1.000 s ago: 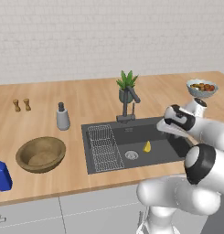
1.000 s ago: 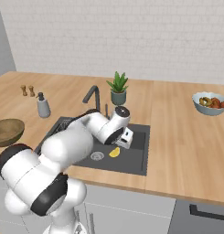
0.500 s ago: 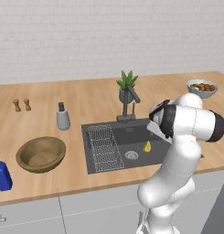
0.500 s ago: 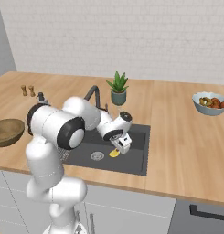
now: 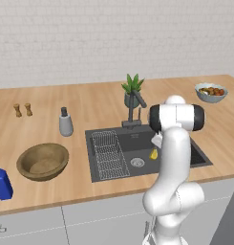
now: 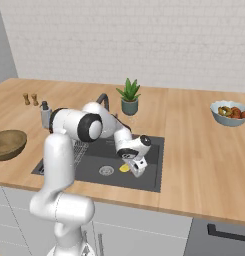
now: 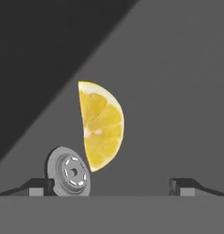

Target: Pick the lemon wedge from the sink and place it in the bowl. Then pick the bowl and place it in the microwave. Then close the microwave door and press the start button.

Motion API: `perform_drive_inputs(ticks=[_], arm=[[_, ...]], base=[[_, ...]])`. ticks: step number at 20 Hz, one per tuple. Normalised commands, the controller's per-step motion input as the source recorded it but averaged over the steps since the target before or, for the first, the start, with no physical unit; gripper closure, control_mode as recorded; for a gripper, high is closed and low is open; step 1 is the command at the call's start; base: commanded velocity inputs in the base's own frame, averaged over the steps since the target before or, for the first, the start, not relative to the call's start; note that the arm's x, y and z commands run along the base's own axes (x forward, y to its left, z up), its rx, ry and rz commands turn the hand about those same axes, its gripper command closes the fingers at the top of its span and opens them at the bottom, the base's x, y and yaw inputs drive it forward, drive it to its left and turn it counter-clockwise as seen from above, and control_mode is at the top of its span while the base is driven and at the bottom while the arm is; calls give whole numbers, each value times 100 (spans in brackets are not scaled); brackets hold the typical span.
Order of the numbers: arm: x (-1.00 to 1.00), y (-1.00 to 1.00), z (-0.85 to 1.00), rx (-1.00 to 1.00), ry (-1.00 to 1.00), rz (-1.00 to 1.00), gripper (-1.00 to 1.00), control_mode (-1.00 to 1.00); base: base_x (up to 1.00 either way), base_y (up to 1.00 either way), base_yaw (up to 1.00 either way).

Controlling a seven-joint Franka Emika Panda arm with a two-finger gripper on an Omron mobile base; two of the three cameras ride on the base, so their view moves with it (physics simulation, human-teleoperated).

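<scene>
You had the gripper [image 7: 112, 185] spread wide, nothing between its fingertips [image 7: 40, 185], poised low over the floor of the sink [image 5: 185, 143]. The lemon wedge [image 7: 101, 125] lay flat on the dark grey basin floor just beside the round steel drain [image 7: 68, 171], its tip clear of the drain's rim. From the left base camera the wedge [image 5: 154, 154] sat to the right of the drain, close under the hand; from the right base camera it [image 6: 125, 168] lay just beside the gripper [image 6: 138, 169].

I judged the wedge light, soft and wet: easy to crush, and apt to slide on the smooth basin. The firmest hold looked to be across its width, one finger on the curved rind and the other on the straight cut edge, with a gentle squeeze. The open jaws already straddled it broadly, so you needed mainly to descend and centre.

The wooden bowl [image 5: 43, 161] waited on the counter, well apart to the left of the sink, beyond the wire rack [image 5: 107, 153].
</scene>
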Motion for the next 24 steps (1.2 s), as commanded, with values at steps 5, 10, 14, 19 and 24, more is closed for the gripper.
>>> perform_drive_inputs(ticks=[5, 10, 14, 19, 24], arm=[[51, 0, -14, 1, 12, 0, -100, -100], [58, 0, -31, 0, 5, 0, -100, -100], [59, 0, -61, 0, 4, 0, -100, -100], [23, 1, -63, 0, 2, 0, -100, -100], [-7, 37, -47, -1, 0, 0, -100, -100]], base=[[0, 0, 0], [0, 0, 0], [0, 0, 0], [0, 0, 0], [0, 0, 0]])
